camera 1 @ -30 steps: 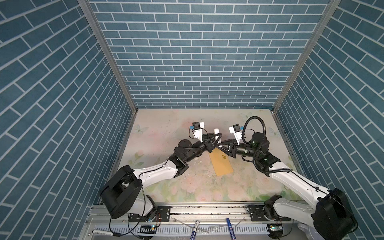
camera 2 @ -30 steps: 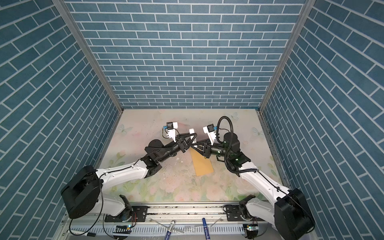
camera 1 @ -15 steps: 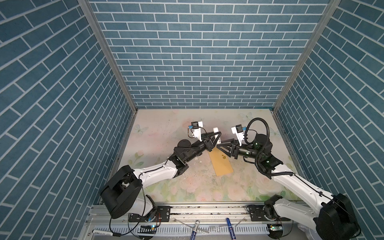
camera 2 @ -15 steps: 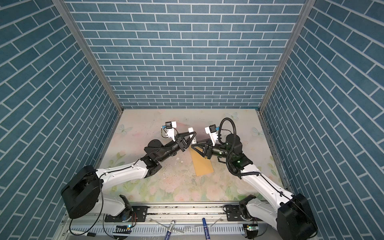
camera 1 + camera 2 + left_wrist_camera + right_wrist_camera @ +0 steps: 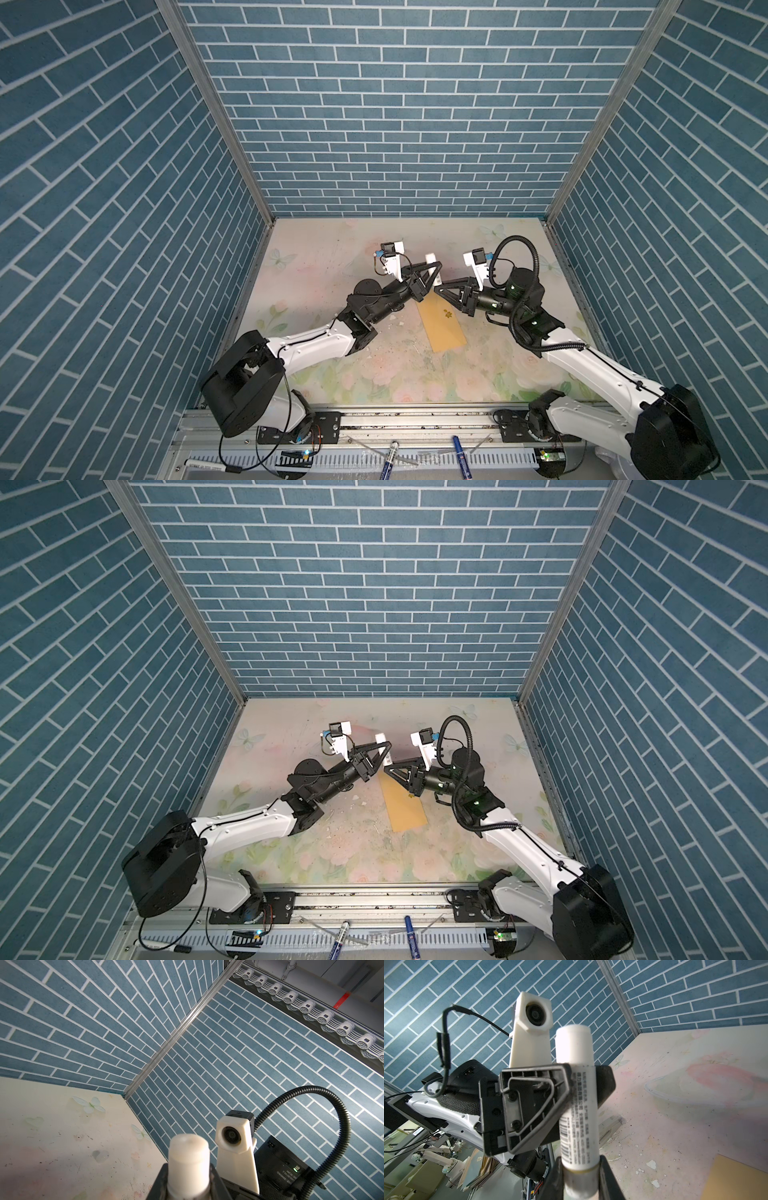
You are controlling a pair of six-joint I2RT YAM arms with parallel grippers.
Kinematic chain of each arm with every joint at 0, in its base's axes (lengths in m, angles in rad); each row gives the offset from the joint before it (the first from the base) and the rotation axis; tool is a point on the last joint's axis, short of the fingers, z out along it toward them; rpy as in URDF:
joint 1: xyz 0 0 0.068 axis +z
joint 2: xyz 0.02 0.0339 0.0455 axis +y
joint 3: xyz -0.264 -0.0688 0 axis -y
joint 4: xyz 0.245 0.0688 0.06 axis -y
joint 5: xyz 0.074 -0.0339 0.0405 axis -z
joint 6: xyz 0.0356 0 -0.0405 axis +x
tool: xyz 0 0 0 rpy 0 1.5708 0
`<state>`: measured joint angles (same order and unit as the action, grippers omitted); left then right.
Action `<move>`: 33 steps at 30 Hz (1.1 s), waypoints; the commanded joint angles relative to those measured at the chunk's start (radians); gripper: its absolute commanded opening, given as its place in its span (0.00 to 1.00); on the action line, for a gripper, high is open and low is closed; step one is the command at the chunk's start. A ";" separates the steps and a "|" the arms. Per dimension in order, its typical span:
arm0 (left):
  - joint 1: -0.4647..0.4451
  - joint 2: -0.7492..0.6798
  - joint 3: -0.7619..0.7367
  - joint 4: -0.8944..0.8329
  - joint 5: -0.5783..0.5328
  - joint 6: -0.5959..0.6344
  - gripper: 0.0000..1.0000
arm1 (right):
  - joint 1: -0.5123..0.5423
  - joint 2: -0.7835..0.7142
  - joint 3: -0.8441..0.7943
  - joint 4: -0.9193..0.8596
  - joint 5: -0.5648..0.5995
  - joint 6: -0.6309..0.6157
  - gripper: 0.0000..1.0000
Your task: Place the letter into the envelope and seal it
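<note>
Two grippers share one glue stick (image 5: pixel 574 1047): left gripper (image 5: pixel 578 1086) clamped mid-barrel, right gripper (image 5: pixel 581 1176), slightly wider a moment ago, now closed on its end. We expect uncapping; envelope (image 5: pixel 442 328) lies flat below, letter unseen.

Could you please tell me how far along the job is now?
No loose letter shows, so it is probably inside the envelope. In hand: left end effector and right end effector both grip a white glue stick. Remaining: gluing and sealing the envelope.
</note>
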<state>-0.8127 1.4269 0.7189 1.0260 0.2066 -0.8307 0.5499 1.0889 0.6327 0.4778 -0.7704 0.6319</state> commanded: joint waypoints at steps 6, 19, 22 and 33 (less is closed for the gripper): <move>0.003 0.004 -0.003 -0.042 -0.031 0.052 0.00 | 0.007 -0.046 0.045 -0.204 0.196 -0.089 0.00; 0.000 0.056 0.014 -0.059 -0.052 0.053 0.00 | 0.221 0.024 0.294 -0.643 0.992 -0.385 0.00; 0.000 0.070 0.018 -0.054 -0.051 0.045 0.00 | 0.295 0.075 0.337 -0.665 1.199 -0.439 0.00; -0.003 0.088 0.029 -0.051 -0.050 0.038 0.00 | 0.504 0.305 0.441 -0.637 1.673 -0.668 0.00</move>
<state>-0.7876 1.5173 0.7300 0.9463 0.0677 -0.7937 1.0660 1.3731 1.0325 -0.1860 0.6987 0.0593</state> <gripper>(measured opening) 0.280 0.234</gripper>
